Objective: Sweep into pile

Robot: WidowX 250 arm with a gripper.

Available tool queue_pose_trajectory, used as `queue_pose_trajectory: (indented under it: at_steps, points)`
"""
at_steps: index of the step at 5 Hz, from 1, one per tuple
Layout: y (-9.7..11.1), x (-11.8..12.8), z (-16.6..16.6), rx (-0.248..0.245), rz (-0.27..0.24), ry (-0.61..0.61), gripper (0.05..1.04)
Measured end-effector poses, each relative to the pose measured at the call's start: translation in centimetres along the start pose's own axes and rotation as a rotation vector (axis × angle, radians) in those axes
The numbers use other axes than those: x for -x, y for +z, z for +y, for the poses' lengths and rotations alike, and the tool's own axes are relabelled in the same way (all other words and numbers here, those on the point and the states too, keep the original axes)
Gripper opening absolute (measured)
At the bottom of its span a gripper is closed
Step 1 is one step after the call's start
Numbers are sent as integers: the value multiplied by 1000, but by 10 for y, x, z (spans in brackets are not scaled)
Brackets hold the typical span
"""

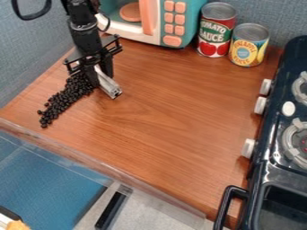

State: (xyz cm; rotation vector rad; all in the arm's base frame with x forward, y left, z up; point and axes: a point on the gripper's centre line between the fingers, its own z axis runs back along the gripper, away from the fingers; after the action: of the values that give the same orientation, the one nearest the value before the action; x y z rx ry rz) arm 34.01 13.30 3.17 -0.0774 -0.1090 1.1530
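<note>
OK, cam view: see gripper [98, 72] at upper L of counter [162, 108], clenched on bar [108, 84], prob. gripped as a sweeping edge. Held slanting down to the R, w/ lower end at or near counter; can't tell re: contact. Likely held low so as to push beans [62, 99], not pass over. Find beans in a long diagonal band at L, thick by gripper, thinner toward front edge, w/ a few loose at the tip. Not a compact pile, so judge as partway at best. Next: prob. needs short, low strokes to bunch the strip, esp. the tail. Watch for strays rolling off front or slipping past bar. At back, note oven [188, 22], red can [215, 27] & yellow can [248, 45], plus stove [258, 179] on R: all well apart from beans, so prob. no need to dodge.
</note>
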Motion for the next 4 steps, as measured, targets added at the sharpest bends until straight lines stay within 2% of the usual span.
queue_pose_trajectory:
  at_steps: [2,3,4]
  points:
    - [21,13,-14,72,-80,-126,349]
    - [27,39,-31,93,-111,-264,349]
    - [16,67,-39,72,-152,-464,349]
